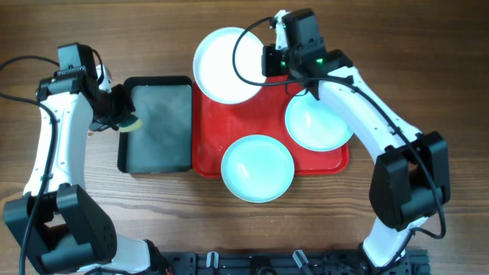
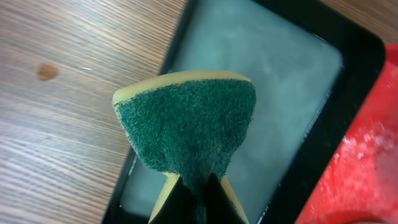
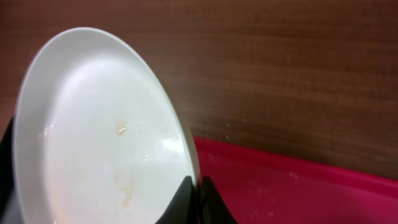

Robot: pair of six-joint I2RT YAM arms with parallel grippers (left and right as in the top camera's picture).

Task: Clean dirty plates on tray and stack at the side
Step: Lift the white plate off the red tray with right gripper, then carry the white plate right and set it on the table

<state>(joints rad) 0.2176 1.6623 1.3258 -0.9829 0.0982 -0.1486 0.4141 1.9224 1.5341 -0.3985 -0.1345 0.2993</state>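
The white plate [image 1: 225, 65] is held tilted over the back left corner of the red tray [image 1: 210, 156]; my right gripper [image 1: 269, 61] is shut on its right rim. In the right wrist view the white plate [image 3: 93, 137] shows faint brown smears, pinched between the fingers [image 3: 198, 199]. Two pale aqua plates lie on the tray, one at the front middle [image 1: 257, 168], one at the right [image 1: 317, 122]. My left gripper [image 1: 118, 114] is shut on a green and yellow sponge [image 2: 186, 124] above the left edge of the small black-rimmed tray.
The small black-rimmed grey tray [image 1: 157, 126] sits just left of the red tray, touching it. It also shows in the left wrist view [image 2: 286, 68]. Bare wooden table lies around both trays. A small brown spot [image 2: 46, 71] marks the wood at the left.
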